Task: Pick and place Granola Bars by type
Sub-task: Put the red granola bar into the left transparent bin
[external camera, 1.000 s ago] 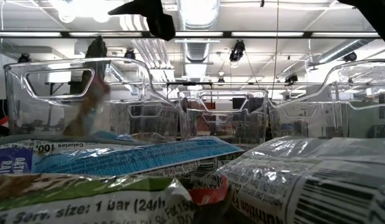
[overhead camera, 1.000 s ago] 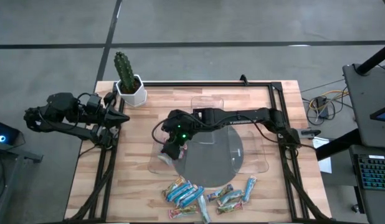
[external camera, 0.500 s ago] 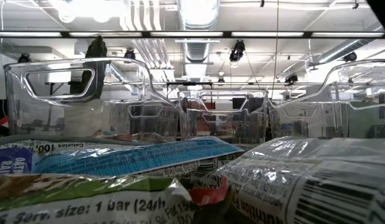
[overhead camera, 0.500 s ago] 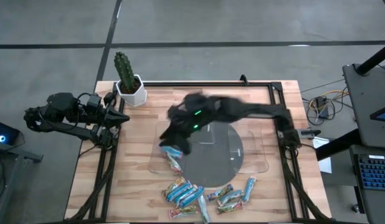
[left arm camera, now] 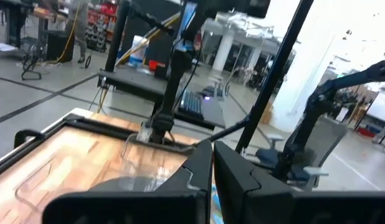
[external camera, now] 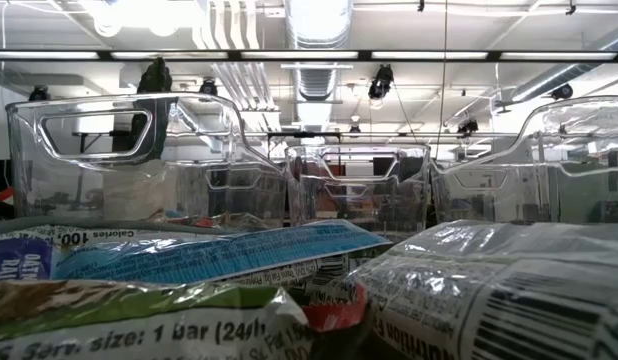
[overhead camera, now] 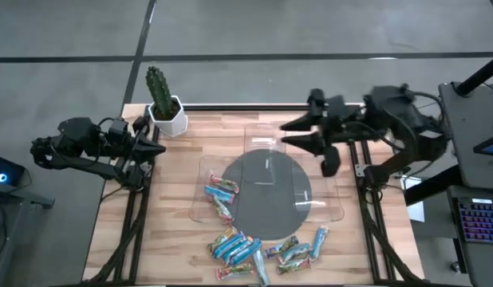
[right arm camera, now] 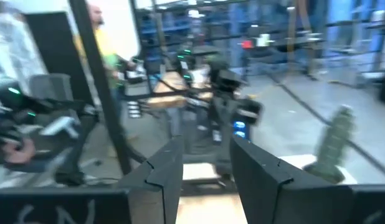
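The Granola Bars (overhead camera: pixel 266 249) lie mostly in a loose heap on the wooden table (overhead camera: pixel 171 207) near its front edge, several touching or overlapping. Three sorted bars (overhead camera: pixel 220 197) rest inside the left clear tray (overhead camera: pixel 200 209), one above the other and touching or nearly so. In the heap the long axes differ: the blue bars at the left of the heap run diagonally, while the bar at the heap's right end (overhead camera: pixel 320 240) stands nearly front-to-back. The upper two sorted bars lie roughly across the table; the lowest one is angled toward the front.

Risk, as judged from this layout:
- Overlapping bars may lift together, so that two types reach one tray. Cause: shiny wrappers in contact.
- A grasp along a bar's long axis may slip. Cause: the flat, slick wrapper; closing across the short axis appears safer.
- The thin tray walls are hard to see, so a descending finger may strike a rim and shift the tray.
- In the low view the bars fill the foreground, so depth within the heap is poorly shown.

The right gripper (overhead camera: pixel 298 134) hangs above the table's back right area, well apart from every bar, fingers spread and empty. The left gripper (overhead camera: pixel 157 149) waits at the table's left edge, fingers pressed together, empty. A potted cactus (overhead camera: pixel 161 99) stands at the back left corner.
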Controlling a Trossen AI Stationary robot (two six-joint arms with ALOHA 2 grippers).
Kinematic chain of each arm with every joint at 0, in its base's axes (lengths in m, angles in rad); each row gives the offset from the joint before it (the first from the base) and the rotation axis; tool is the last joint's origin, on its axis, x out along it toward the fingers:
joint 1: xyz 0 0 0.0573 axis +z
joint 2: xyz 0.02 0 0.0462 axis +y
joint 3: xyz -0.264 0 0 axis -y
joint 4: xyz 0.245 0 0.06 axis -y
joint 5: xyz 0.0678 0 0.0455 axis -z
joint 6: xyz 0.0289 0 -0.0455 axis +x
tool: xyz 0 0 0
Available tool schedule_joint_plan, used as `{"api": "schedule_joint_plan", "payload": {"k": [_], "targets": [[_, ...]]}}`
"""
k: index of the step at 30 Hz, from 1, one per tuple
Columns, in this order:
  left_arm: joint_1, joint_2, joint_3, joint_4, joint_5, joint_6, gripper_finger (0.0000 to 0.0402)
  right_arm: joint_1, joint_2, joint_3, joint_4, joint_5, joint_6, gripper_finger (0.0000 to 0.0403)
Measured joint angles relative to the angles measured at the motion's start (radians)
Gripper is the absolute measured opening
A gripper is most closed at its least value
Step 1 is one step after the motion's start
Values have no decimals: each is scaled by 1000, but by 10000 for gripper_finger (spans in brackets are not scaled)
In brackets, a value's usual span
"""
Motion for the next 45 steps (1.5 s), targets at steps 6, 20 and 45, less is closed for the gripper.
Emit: {"api": "schedule_joint_plan", "payload": {"k": [6, 20, 45], "targets": [[0, 35, 0, 96, -41, -11, 13, 49, -219, -253, 36, 141, 3, 123], [0, 170, 14, 203, -105, -73, 103, 49, -603, -729, 275, 139, 23, 123], [0, 344, 206, 226, -6, 97, 51, 49, -1062, -1152, 360, 164, 65, 20]]}}
